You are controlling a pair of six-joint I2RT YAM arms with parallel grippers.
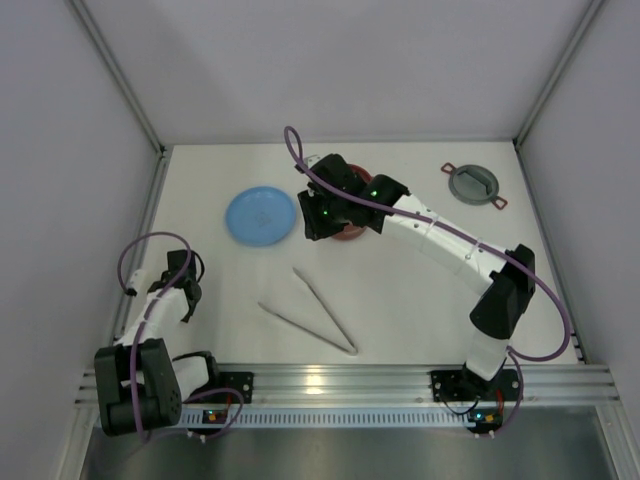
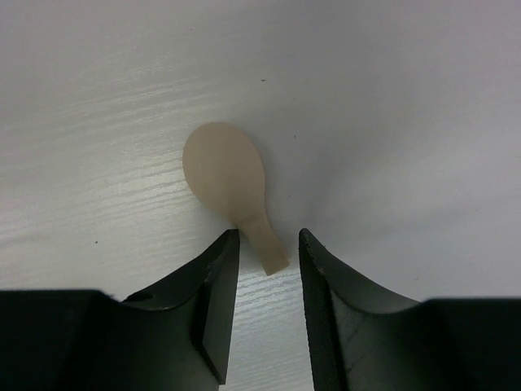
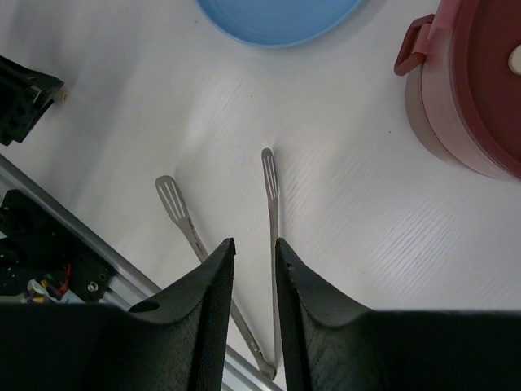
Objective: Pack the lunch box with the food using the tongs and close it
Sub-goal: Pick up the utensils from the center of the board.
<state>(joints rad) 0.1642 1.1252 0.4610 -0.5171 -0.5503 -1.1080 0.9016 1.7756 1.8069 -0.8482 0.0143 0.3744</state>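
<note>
Where the lunch box (image 3: pixel 468 98) sits, the right arm (image 1: pixel 440 235) overhangs it.

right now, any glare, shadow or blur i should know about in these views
top external: even soft light, tongs crisp with only faint shadows; left wrist: streaky sheen on the table, beige spoon-shaped piece slightly soft-edged; right wrist: broad soft shadow around the tongs, lunch box cut off by the frame edge

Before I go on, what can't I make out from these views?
- Top view: the right arm covers most of the lunch box; contents unseen.
- Right wrist view: lunch box cut off by the right edge.
- Left wrist view: unclear whether the left claw touches the stem of the cream piece.
</note>
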